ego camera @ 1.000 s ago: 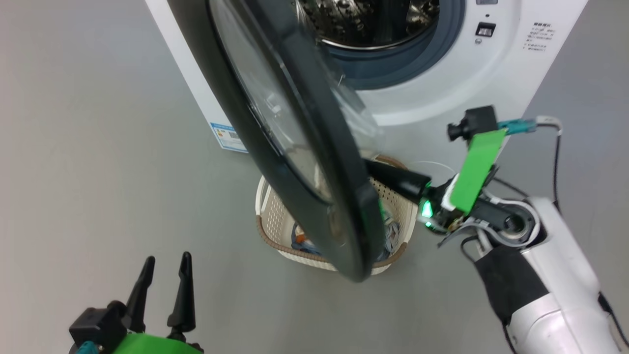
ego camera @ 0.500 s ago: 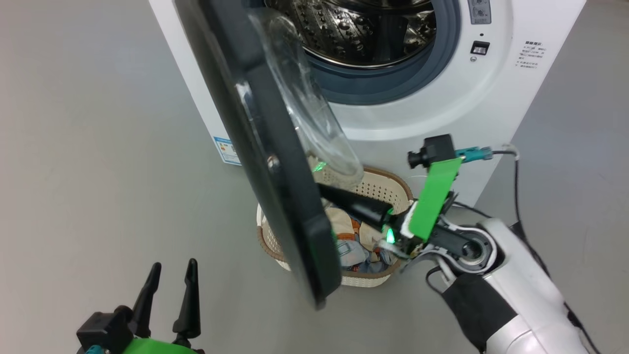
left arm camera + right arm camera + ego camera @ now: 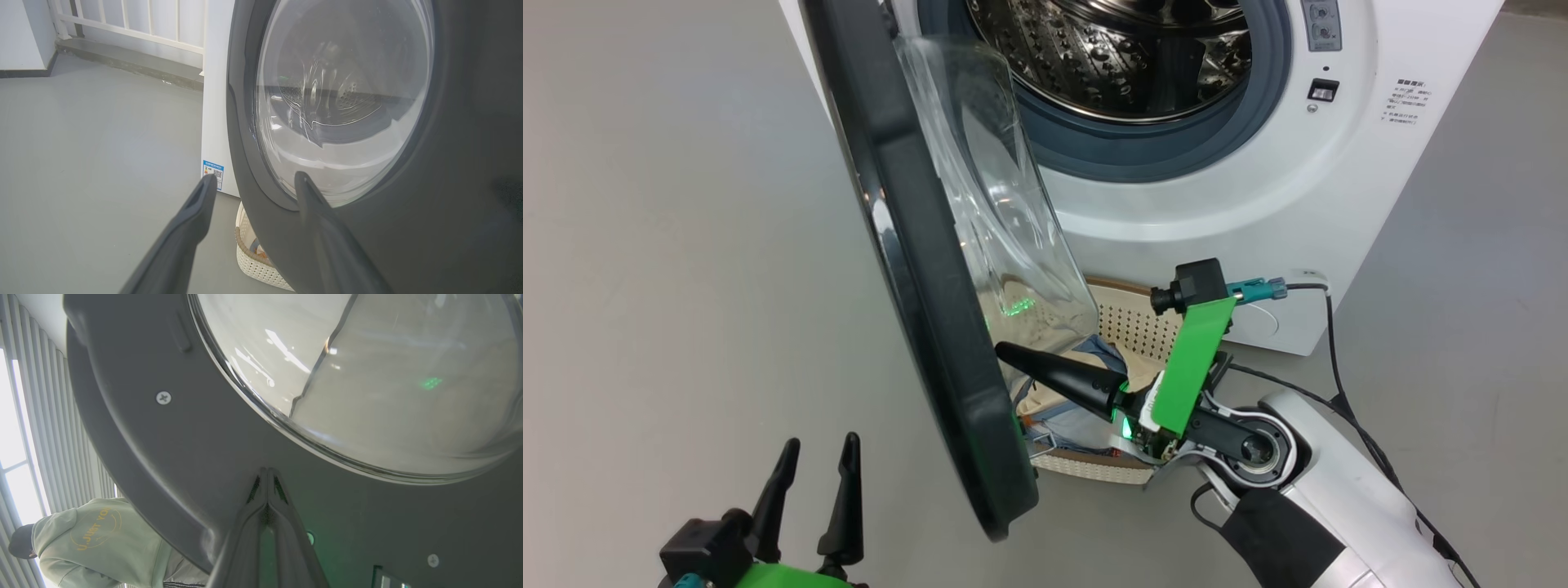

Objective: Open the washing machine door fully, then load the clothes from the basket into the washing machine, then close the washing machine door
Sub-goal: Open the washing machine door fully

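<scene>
The washing machine door [image 3: 915, 269] is standing swung out from the washing machine [image 3: 1258, 212], edge-on to my head camera, with its clear glass bowl [image 3: 988, 212] bulging toward the opening. Behind it the steel drum [image 3: 1111, 49] and the grey seal [image 3: 1143, 151] are lying exposed.

I am keeping the right gripper [image 3: 1005, 351] clenched with nothing between its fingers. In the right wrist view the joined tips [image 3: 267, 473] are resting at the door's dark inner face [image 3: 163, 457], just below the rim of the glass [image 3: 367, 375]. I cannot tell whether they are truly pressing on it.

The basket [image 3: 1135, 322] is sitting on the grey floor [image 3: 686, 245] just in front of the washer, under the door's lower edge. The clothes [image 3: 1070, 416] are lying bunched inside it, directly beneath my right gripper.

The left gripper [image 3: 821, 438] is hovering released and empty over the floor on the door's outer side, well apart from the rim. In its wrist view the spread fingers [image 3: 255, 176] are pointing at the glossy outer face [image 3: 429, 204] and the window [image 3: 339, 102]. The blue label [image 3: 213, 173] is showing at the washer's lower corner, a corner of the basket [image 3: 255, 265] below it.

A black cable [image 3: 1339, 367] is trailing from my right wrist. A person in a pale green hooded top [image 3: 94, 539] is standing beyond the door's edge.
</scene>
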You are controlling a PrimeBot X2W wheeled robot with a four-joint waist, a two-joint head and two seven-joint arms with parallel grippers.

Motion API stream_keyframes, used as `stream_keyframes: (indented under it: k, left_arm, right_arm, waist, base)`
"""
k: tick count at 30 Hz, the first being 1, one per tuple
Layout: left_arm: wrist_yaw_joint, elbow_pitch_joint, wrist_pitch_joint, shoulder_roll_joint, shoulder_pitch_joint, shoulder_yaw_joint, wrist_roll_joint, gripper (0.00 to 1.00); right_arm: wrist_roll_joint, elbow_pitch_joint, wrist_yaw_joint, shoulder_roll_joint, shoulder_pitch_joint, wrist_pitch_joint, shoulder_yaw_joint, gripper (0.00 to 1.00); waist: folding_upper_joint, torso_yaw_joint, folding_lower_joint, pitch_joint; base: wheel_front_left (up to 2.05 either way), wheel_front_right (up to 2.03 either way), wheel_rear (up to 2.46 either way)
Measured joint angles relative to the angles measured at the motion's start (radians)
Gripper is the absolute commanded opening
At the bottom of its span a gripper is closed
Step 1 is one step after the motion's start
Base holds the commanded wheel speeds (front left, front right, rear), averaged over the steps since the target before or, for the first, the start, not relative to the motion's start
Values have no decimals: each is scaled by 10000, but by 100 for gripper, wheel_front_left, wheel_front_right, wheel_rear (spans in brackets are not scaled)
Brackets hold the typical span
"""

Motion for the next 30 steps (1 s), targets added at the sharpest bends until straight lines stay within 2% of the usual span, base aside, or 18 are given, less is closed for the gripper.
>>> stream_keyframes:
  k: [14,19,24,25,26,28,29,30]
  left_arm:
    - [0,65,0,6,35,130,0,100]
    - [0,65,0,8,96,328,15,100]
    - [0,86,0,12,398,456,35,100]
    - [0,88,0,12,401,477,35,100]
    - [0,88,0,12,401,502,35,100]
    - [0,86,0,13,403,550,35,100]
    - [0,86,0,13,403,550,35,100]
    - [0,86,0,13,405,568,35,100]
  right_arm:
    - [257,128,0,44,-3,-334,293,0]
    - [224,119,0,127,10,-336,44,0]
    - [-382,-247,0,105,310,-453,-479,0]
    - [-579,-357,0,40,378,-566,-512,28]
    - [-782,-470,0,-40,424,-673,-545,40]
    - [-1156,-855,0,-232,566,-980,-692,52]
    - [-1156,-855,0,-232,566,-980,-692,93]
    - [-1356,-1030,0,-347,620,-1185,-746,100]
  waist:
    - [0,-257,0,-215]
    - [0,-480,0,-373]
    - [0,-739,0,-521]
    - [0,-790,0,-549]
    - [0,-839,0,-578]
    - [0,-936,0,-629]
    - [0,-936,0,-629]
    - [0,-983,0,-651]
  base:
    - [0,0,0]
    - [0,0,0]
    - [0,0,0]
    - [0,0,0]
    - [0,0,0]
    - [0,0,0]
    - [0,0,0]
    - [0,0,0]
